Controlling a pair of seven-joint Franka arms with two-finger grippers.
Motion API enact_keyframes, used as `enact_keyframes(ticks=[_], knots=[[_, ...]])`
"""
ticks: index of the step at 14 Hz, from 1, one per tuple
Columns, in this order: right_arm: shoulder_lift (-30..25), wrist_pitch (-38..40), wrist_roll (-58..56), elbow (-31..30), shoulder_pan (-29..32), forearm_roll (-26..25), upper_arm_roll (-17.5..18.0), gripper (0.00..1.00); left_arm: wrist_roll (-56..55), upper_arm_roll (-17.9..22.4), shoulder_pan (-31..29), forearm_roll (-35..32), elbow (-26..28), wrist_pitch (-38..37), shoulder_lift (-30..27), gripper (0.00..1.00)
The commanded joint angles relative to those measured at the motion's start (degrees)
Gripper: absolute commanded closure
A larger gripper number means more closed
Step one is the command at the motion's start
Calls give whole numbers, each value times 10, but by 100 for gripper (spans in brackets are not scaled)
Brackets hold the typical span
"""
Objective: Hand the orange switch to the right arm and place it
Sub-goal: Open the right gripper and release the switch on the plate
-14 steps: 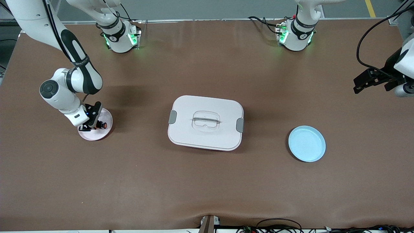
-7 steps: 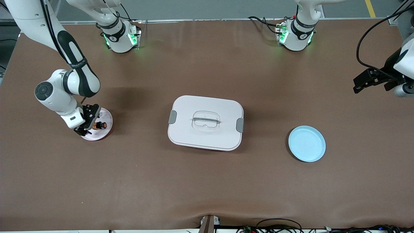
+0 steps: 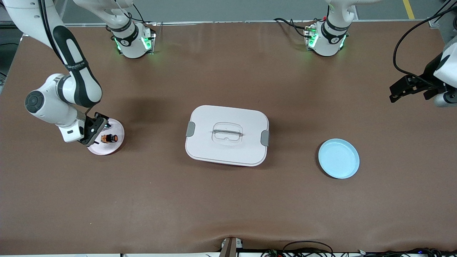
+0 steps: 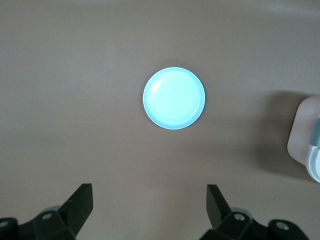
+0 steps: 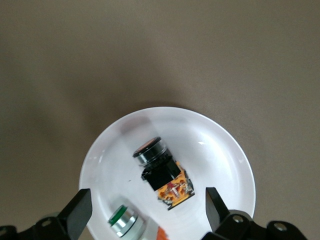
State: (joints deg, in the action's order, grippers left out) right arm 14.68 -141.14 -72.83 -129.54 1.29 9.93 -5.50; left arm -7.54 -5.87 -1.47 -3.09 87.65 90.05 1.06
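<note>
The orange switch (image 3: 109, 138) lies on its side in the white dish (image 3: 116, 144) at mid-left of the front view, toward the right arm's end of the table. In the right wrist view the switch (image 5: 162, 175) rests near the dish's (image 5: 220, 150) centre, with a small green-tipped part (image 5: 121, 219) just beside it on the same dish.

The right gripper (image 3: 93, 129) hangs low over the dish's edge, its fingers (image 5: 77, 210) spread apart and holding nothing; nothing stands between it and the switch.

A closed white lidded box (image 3: 227, 135) sits at the centre of the table, well apart from the dish. A pale blue plate (image 3: 339, 158) lies bare at lower right, toward the left arm's end.

The left gripper (image 3: 405, 88) waits at the right edge of the front view, high over the table. Its fingers (image 4: 80, 205) stand wide apart and empty, with the blue plate (image 4: 174, 98) and a corner of the box (image 4: 300, 135) in its wrist view.
</note>
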Motion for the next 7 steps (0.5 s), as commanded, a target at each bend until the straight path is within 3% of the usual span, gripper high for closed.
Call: enact_keyframes(ticks=[1,5,7], knots=[[-55,57,52,-12,9,0,2,0,4,2,0,9,6,-7,-10,0],[-106,120,136,-15,13,-12,0,0,3,2,1,9,6,-7,-9,0],[-135,167,199,-12,16,-54,1,0,3,2,1,11,6,-7,-9,0]])
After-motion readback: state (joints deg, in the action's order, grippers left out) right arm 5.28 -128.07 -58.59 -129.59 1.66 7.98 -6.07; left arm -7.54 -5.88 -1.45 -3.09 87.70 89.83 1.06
